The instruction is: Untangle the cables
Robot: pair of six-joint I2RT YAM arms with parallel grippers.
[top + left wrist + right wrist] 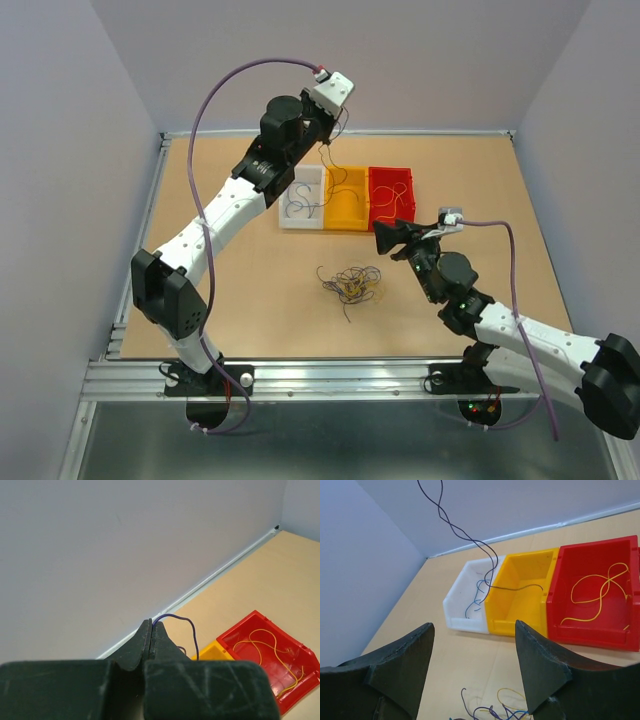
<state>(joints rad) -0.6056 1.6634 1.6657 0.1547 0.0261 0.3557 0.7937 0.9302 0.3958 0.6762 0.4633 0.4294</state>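
table [240,310]: we see a tan board, metal-edged | far middle: white bin [300,226], yellow bin [345,226], red bin [390,173] touching in a row, left to right | nearer, apart from bins: tangled cables [349,283], blue, yellow, dark

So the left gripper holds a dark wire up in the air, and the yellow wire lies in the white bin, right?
Not quite: the yellow wire lies in the red bin, as the right wrist view shows. The rest stands: the left gripper holds the dark wire up in the air.
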